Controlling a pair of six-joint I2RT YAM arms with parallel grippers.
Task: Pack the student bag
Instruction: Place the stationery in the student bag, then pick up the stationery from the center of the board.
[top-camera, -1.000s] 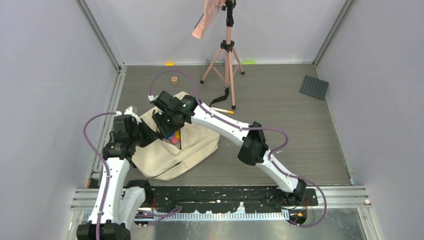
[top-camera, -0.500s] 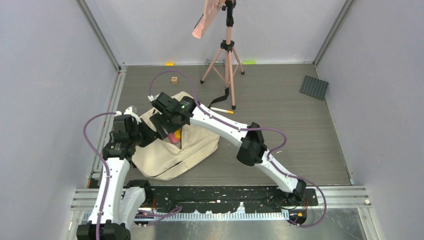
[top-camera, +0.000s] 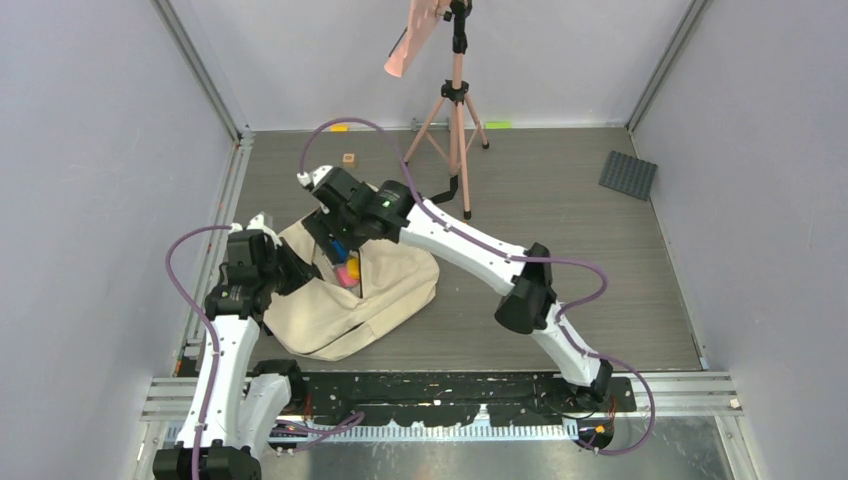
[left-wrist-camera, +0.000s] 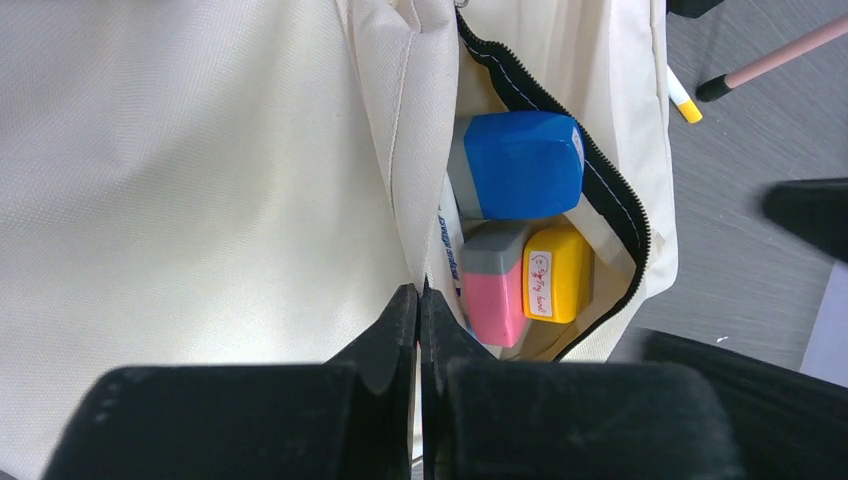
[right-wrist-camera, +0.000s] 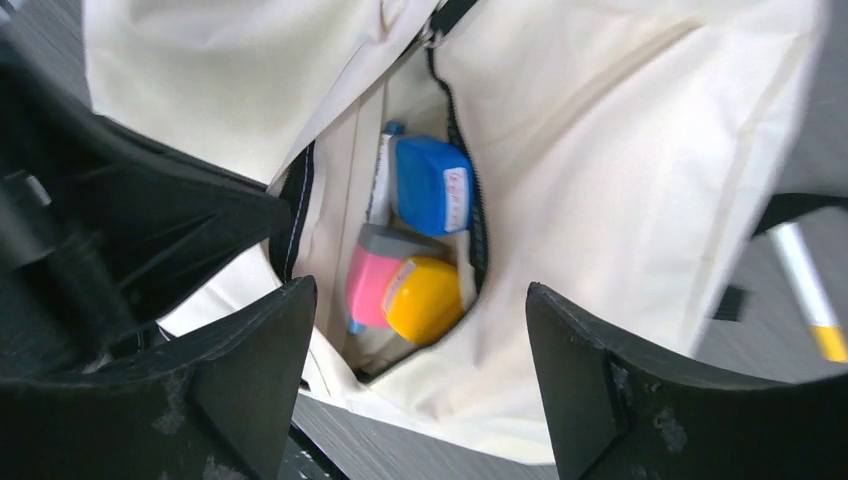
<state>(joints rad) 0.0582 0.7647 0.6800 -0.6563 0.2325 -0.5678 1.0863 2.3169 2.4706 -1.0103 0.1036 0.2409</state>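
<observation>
The student bag (top-camera: 385, 300), a cream canvas backpack, lies flat on the table's left side. Its zipped pocket (left-wrist-camera: 610, 200) gapes open. Inside sit a blue block (left-wrist-camera: 520, 165), a pink block (left-wrist-camera: 495, 295), a yellow block (left-wrist-camera: 557, 272) and a marker (left-wrist-camera: 450, 235). My left gripper (left-wrist-camera: 420, 290) is shut on the pocket's fabric edge and holds it up. My right gripper (right-wrist-camera: 420, 290) hovers open above the pocket with nothing between its fingers; the same yellow block (right-wrist-camera: 425, 298) and blue block (right-wrist-camera: 432, 185) lie below it.
A white and yellow pen (top-camera: 445, 221) lies on the table just right of the bag. A pink tripod (top-camera: 456, 110) stands behind it. A small wooden cube (top-camera: 349, 159) sits at the back, and a dark studded plate (top-camera: 628, 175) lies far right.
The right gripper has opened wide and drawn up and back from the pocket, its elbow swinging right. The left gripper has kept its hold on the bag.
</observation>
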